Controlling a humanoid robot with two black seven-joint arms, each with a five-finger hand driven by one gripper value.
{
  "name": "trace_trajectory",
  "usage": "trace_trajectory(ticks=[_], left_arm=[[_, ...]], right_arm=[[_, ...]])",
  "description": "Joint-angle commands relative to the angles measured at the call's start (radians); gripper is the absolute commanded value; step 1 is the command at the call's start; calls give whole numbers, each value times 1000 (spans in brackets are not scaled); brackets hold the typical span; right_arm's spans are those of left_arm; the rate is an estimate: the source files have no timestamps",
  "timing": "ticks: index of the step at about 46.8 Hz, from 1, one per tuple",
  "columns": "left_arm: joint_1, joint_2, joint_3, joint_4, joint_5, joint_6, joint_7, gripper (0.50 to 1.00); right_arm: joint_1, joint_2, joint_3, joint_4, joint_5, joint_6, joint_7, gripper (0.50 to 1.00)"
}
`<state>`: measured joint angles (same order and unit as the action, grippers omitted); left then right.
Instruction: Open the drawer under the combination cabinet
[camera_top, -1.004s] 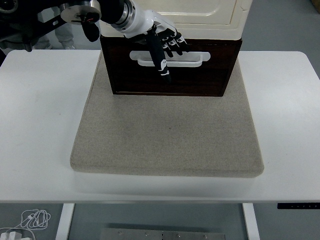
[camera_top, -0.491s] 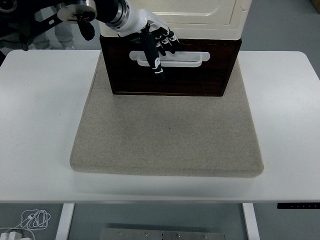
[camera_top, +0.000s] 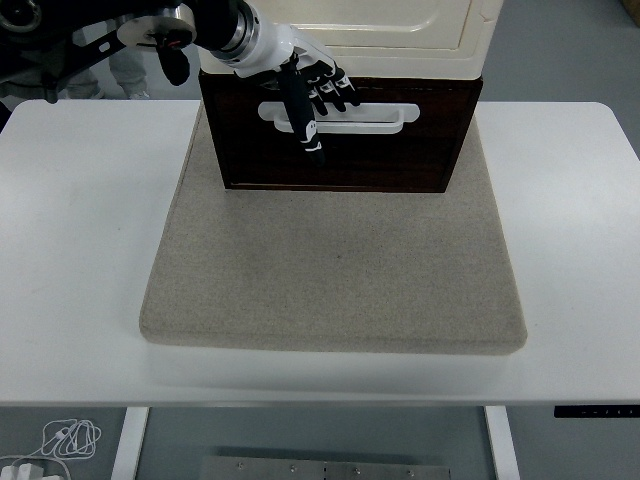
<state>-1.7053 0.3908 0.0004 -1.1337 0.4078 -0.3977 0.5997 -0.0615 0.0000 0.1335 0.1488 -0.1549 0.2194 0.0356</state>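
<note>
Your left hand (camera_top: 312, 98) sits at the far edge of the surface (camera_top: 80, 230), laid over the left half of the white handle (camera_top: 370, 116) on the dark drawer (camera_top: 335, 160). Its fingers (camera_top: 303, 120) are open and extended over the handle's bar, one reaching down past its lower rim, but you cannot tell from this view whether they are hooked behind the bar or only resting on it, so do not count this as a grip.

The drawer is the dark wooden front under the cream cabinet (camera_top: 400, 30), at the far middle of the surface, standing on the far part of a beige mat (camera_top: 330, 270). It looks closed.

What the pull turns on: the handle's long axis runs left to right, parallel to the near edge, and the drawer must travel straight toward that near edge. The fingers need to get behind the bar before you draw back. Your hand is left of the handle's middle, so an uneven pull could skew the drawer.

The mat ahead of the drawer is bare, with nothing in its path. The right arm is out of view, and a person's legs (camera_top: 125, 70) show at the far left corner.
</note>
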Motion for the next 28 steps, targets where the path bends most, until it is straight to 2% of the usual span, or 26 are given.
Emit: trace_trajectory(ticks=[1, 28], left_arm=[[-5, -1, 13, 0, 0, 0, 2, 1000], [-11, -44, 33, 2, 6, 3, 0, 1000]], right_arm=[[0, 0, 0, 0, 0, 0, 0, 926], [0, 0, 0, 0, 0, 0, 1, 926]])
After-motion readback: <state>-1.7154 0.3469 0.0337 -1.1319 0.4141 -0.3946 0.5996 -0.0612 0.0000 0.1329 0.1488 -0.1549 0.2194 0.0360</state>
